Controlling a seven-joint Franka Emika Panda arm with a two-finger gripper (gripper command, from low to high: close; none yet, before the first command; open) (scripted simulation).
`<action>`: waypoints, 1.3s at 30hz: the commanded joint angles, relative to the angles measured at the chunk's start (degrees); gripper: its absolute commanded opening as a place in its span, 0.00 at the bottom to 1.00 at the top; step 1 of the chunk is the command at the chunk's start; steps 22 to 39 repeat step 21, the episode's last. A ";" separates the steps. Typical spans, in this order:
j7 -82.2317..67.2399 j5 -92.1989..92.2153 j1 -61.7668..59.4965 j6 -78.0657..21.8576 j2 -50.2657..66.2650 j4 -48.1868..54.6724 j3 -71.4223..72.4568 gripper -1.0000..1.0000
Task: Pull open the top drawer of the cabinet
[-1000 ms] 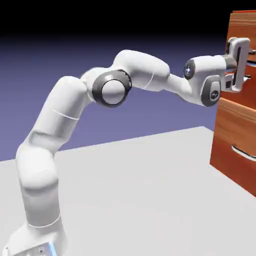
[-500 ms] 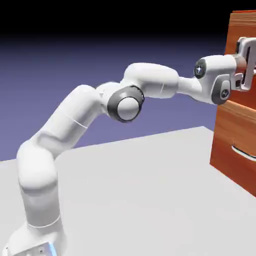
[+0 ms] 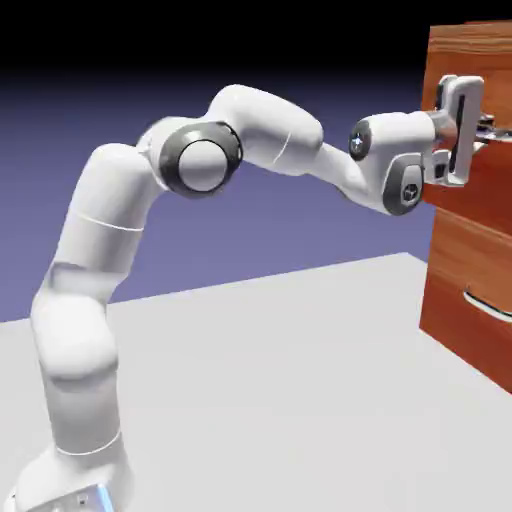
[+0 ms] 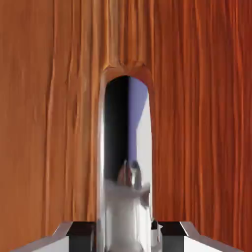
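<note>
While the arm reaches level toward the cabinet, here's what shows:

gripper (image 3: 470, 130): pressed up at the top drawer's front, fingers pinched onto the handle; in the hand view the two grey fingertips (image 4: 78, 235) sit at the bottom edge, one on each side of the silver bar, touching it.

handle (image 4: 125, 162): thin silver bar, fills the middle of the hand view from the bottom edge up to its arched end; mirror finish, with a blurred white-and-dark reflection in it. In the exterior view only a short silver stub shows just past the gripper.

top drawer (image 3: 470, 60): uppermost panel of the cabinet, reddish-brown wood grain, at the exterior view's upper right. Its front stands proud of the panel below, toward the arm, so it's partly out. How far out, can't tell from this angle.

cabinet (image 3: 470, 290): tall wood-grain block at the right edge, standing on the table, cropped by the frame.

lower drawer (image 3: 480, 262): matching front below, set further back than the top one; its curved silver handle (image 3: 490, 305) is free, nothing near it.

arm (image 3: 200, 160): white, rises from lower left, elbow up high, forearm sloping to the wrist at the drawer.

table (image 3: 280, 380): plain light grey.

hand view background: drawer wood grain edge to edge.
</note>
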 commanded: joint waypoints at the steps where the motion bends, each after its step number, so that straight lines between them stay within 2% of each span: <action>1: -0.29 0.18 0.25 0.60 -1.42 -2.08 -0.13 0.00; 18: -7.27 5.03 2.38 7.86 -27.64 -35.34 0.60 0.00; 19: -7.27 5.03 2.38 7.86 -27.64 -35.34 0.60 1.00; 39: -9.58 7.52 1.83 7.16 -27.90 -35.16 1.11 1.00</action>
